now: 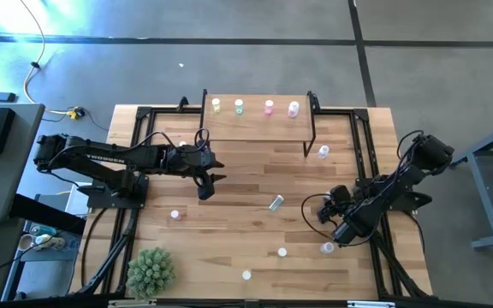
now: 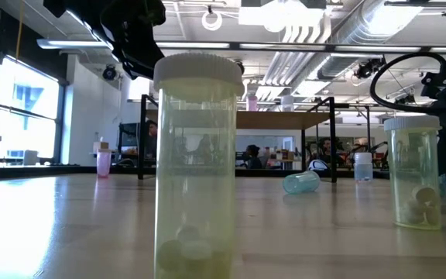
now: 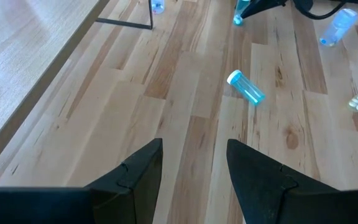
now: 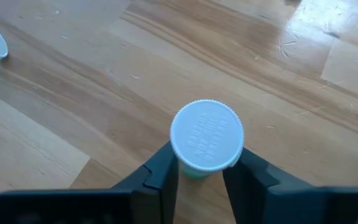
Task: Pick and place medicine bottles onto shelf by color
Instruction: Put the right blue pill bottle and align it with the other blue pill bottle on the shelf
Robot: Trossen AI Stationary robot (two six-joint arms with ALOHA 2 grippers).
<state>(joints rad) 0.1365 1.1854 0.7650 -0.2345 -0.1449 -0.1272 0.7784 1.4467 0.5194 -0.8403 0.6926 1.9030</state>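
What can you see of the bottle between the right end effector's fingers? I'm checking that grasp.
The bottle stands upright on the wood table, seen from above: a round pale ribbed cap with raised lettering hides most of a translucent greenish body. The right end effector straddles it just below the cap, fingers close against both sides. It is right of the table's centre.

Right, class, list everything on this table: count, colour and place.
light-wood shelf on black legs: one, at the table's back edge.
shelved medicine bottles: four; yellow, green, pink and lavender, in a row.
loose bottles: seven, mixed colours, scattered on the tabletop; one lies on its side.
spiky green potted plant: one, front left corner.
wood-plank table: one.
left hand: open, empty, left of centre.
right hand: closed on an eighth, white-capped bottle, right of centre.
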